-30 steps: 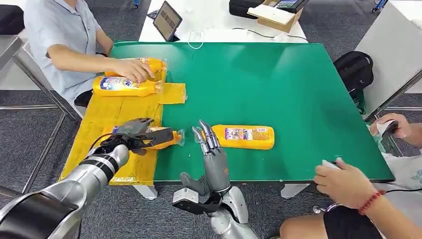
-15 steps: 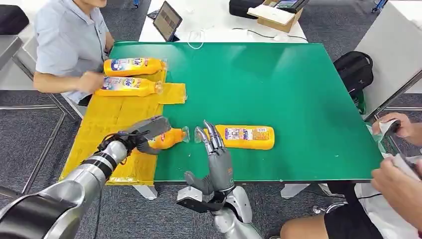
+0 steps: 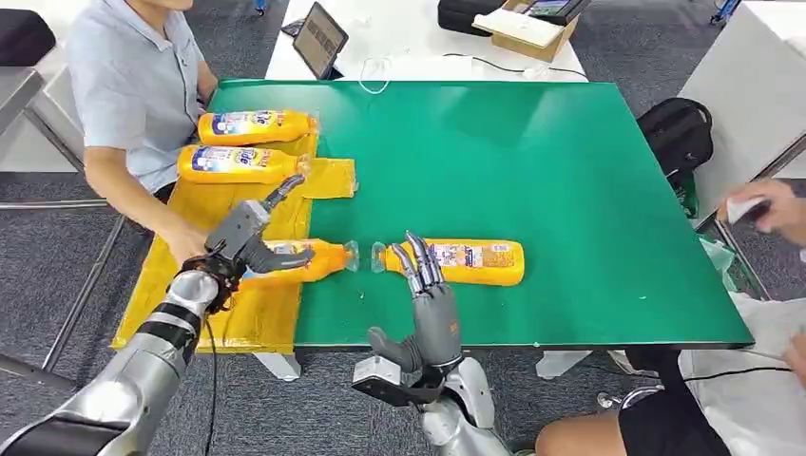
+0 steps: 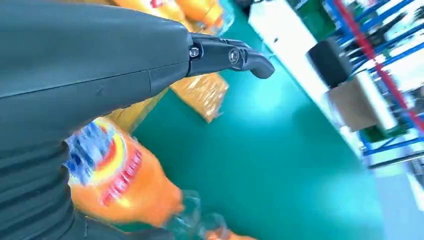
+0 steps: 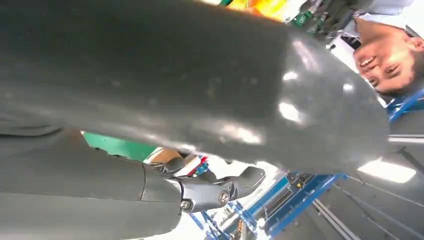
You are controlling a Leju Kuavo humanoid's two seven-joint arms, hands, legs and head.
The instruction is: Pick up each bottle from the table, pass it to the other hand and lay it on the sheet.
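left hand (image 3: pixel 245 242): fingers spread wide above bottle (image 3: pixel 302 259) on sheet (image 3: pixel 204 223) | right hand (image 3: pixel 432 304): fingers straight, apart, holding nothing

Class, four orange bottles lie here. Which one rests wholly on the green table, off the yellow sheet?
The bottle beside the right hand: it lies on bare green, while the other three rest on or overlap the yellow sheet.

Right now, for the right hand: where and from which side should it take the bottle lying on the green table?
Grip the wide labelled body of the bottle, probably from above, fingers across its short width. It lies flat with its long axis across the table, clear cap toward the left hand. The right hand hovers open at its near side, close to the neck. The neck is thin and slippery-looking, so the body seems safer.
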